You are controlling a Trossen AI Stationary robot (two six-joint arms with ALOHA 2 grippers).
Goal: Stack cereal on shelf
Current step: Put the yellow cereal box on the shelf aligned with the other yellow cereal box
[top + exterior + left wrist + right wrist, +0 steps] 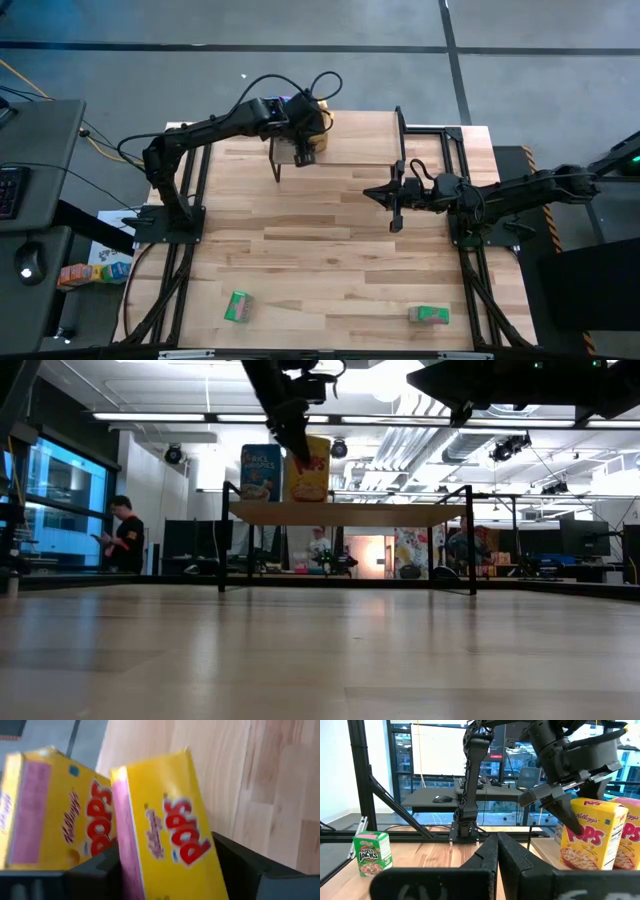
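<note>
The shelf (350, 513) stands at the table's far middle, its light board on black legs. On it, in the low view, a blue cereal box (260, 472) stands upright beside a yellow one (312, 472). My left gripper (296, 442) comes down over the shelf (350, 145) and is open at that yellow box (165, 835). A second yellow box (50, 810) stands right beside it. Two green boxes (238, 307) (428, 315) lie near the table's near edge. My right gripper (385, 194) waits shut above the table's right middle. My left gripper has the yellow box's upper part (580, 822) between its two open fingers (240, 865). The fingers come slanting down from above. The box stands about upright, its bottom at the shelf's top board (592, 867).
One of the green boxes (371, 852) shows in the right wrist view, standing on the table. A person (125, 535) stands in the room beyond the table. Small coloured boxes (95, 270) lie off the table's left side. Bare wood lies between the shelf and the green boxes.
</note>
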